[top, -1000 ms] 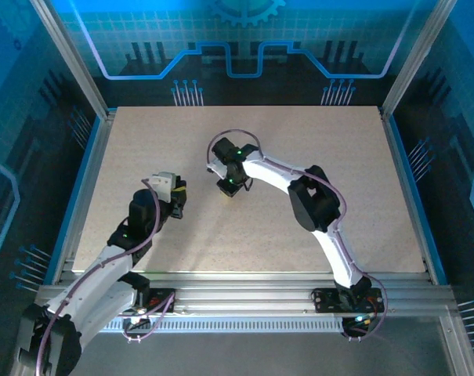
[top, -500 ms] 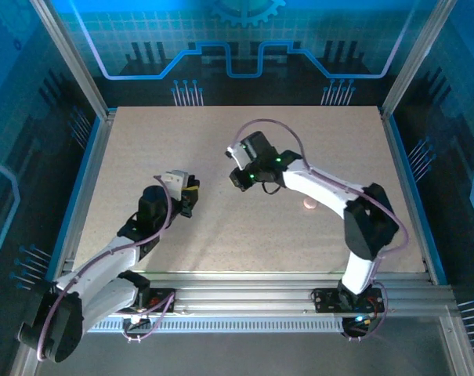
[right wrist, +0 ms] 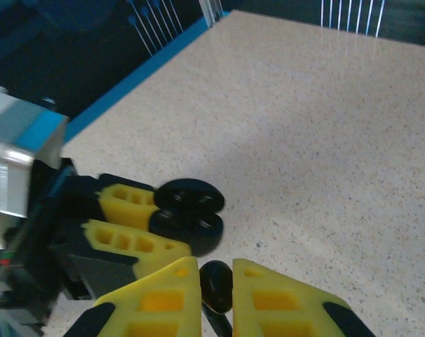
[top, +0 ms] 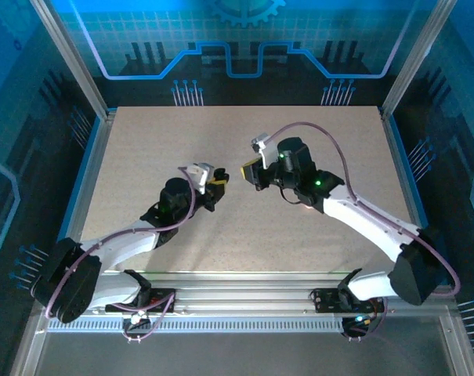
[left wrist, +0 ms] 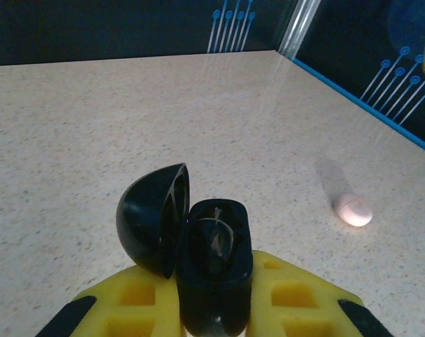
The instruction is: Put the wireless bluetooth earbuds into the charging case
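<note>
My left gripper (left wrist: 212, 284) is shut on the black charging case (left wrist: 213, 263), which stands between its yellow fingers with the round lid (left wrist: 152, 217) swung open to the left. My right gripper (right wrist: 216, 275) is shut on a small black earbud (right wrist: 216, 286) pinched between its fingertips. In the right wrist view the open charging case (right wrist: 187, 216) sits just ahead of the earbud, a short gap apart. From above, the left gripper (top: 218, 186) and the right gripper (top: 249, 171) face each other near the table's middle. A small pale pinkish-white piece (left wrist: 353, 210) lies on the table; I cannot make out its shape.
The speckled beige table (top: 182, 141) is ringed by a blue-edged metal frame (top: 88, 168) and dark blue patterned walls. The right arm's forearm (top: 362, 219) stretches across the right half and the left arm's forearm (top: 135, 239) across the near left.
The left arm has swung toward the table's middle, and the right arm to the right. The left gripper carried the case to the right, and the right gripper moved right and upward, so the fingertips now face each other.
</note>
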Controlling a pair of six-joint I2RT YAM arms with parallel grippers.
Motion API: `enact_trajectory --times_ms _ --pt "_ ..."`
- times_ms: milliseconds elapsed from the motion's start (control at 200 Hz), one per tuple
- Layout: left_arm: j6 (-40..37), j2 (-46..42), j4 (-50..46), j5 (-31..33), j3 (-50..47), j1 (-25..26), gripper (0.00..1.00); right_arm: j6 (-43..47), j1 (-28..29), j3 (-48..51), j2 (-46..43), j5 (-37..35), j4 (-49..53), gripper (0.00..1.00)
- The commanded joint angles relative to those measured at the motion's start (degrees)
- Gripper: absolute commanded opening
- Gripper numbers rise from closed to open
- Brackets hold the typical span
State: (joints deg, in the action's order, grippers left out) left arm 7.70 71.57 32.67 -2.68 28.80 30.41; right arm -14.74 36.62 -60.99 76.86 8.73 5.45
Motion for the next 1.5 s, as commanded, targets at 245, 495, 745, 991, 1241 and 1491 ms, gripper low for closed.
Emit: enact_trajectory --times_ms 245,495,745,991,1241,1491 --pt "2.04 3.40 11.72 -2.60 2.10 3.16 0.02 -3.52 -0.89 6.73 -6.71 5.19 -13.51 0.14" --pt "1.59 3.74 17.65 -4.39 0.35 3.85 0.02 -5.60 -1.48 9.00 -7.48 8.61 -19.53 0.14" --pt "1.52 4.29 21.79 -6.54 -0.54 4.42 0.03 -7.89 -2.08 10.01 -6.70 12.10 -25.14 0.14" --pt "0.92 3.93 24.51 -8.17 -1.32 4.59 0.03 -9.00 -2.43 10.28 -5.23 13.99 -28.07 0.14" --pt "1.54 3.53 26.48 -9.27 -1.64 4.73 0.03 -9.53 -3.04 10.28 -3.18 14.25 -30.70 0.14" --pt "2.07 2.97 27.46 -9.59 -1.81 4.77 0.03 -10.22 -3.75 11.77 -0.75 14.97 -32.72 0.14"
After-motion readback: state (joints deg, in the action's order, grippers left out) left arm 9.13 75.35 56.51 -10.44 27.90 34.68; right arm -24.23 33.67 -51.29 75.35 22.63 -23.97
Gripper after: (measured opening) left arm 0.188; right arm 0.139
